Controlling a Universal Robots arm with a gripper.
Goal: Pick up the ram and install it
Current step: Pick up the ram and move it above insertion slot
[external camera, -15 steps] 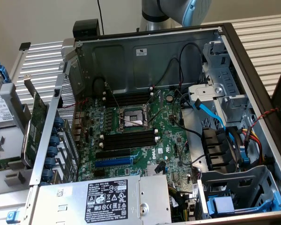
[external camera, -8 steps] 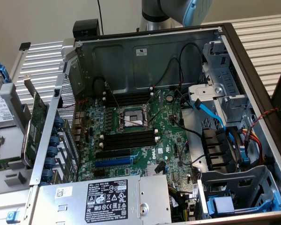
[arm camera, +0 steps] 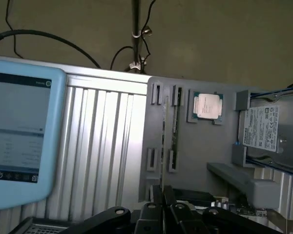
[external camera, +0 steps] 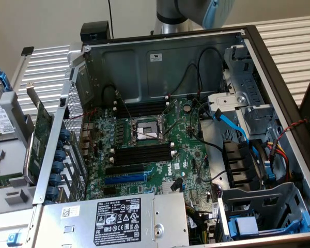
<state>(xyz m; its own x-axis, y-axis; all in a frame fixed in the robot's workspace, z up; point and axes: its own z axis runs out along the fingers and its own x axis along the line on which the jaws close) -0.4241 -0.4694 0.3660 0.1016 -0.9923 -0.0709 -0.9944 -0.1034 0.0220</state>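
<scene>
One ram [arm camera: 175,129] is a long thin dark green stick standing on edge in a holder on a grey tray [arm camera: 205,151]. My gripper [arm camera: 162,192] hovers above the near end of that tray, gripping another ram stick. Its black fingers [arm camera: 169,200] are closed on that thin stick. In the exterior view the open computer case [external camera: 160,57] shows the green motherboard [external camera: 186,155] with empty black memory slots [external camera: 142,153] on either side of the processor socket [external camera: 144,130]. The arm [external camera: 196,13] shows above the back of the case.
On the tray a processor chip [arm camera: 207,106] and a hard drive [arm camera: 268,129] lie beside the ram holder. A pale blue screen device [arm camera: 19,136] rests on the ribbed metal table [arm camera: 107,141]. A larger green expansion card [external camera: 40,137] stands outside the case's left wall. Cables cross the case's right side.
</scene>
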